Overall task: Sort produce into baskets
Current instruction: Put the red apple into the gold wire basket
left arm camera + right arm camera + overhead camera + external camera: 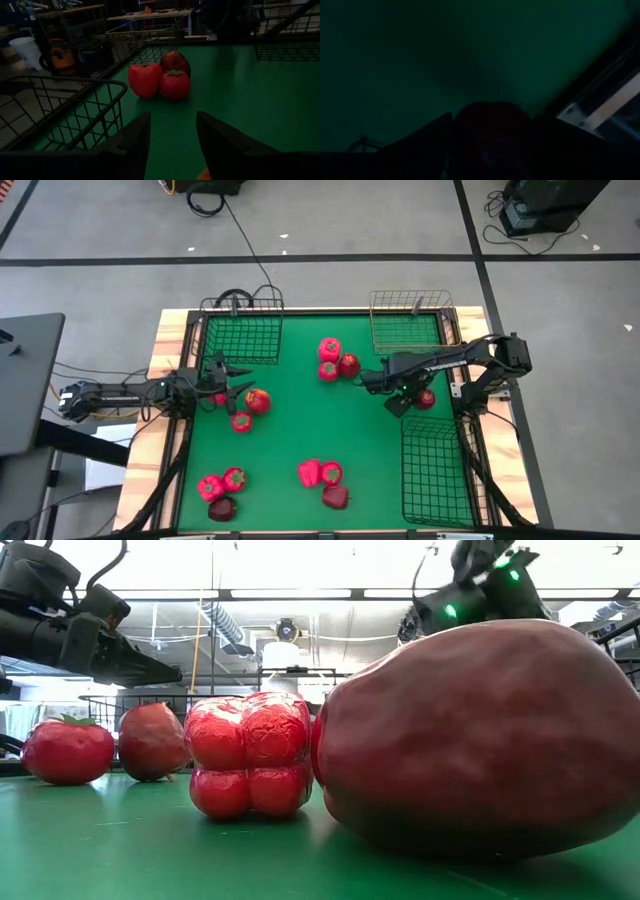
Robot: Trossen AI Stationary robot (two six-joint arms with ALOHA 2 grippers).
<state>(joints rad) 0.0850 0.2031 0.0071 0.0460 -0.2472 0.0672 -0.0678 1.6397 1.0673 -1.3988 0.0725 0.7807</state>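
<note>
From above, the right gripper [415, 397] straddles a red item [426, 399] near the long black basket [437, 470] (close squarely before lifting); thirteen red pieces, three baskets. Its wrist view shows that item between parted fingers. The left gripper [172, 145] hovers half-open, empty.

Two dark jointed arms, black cables, green indicator lights [449, 610].
</note>
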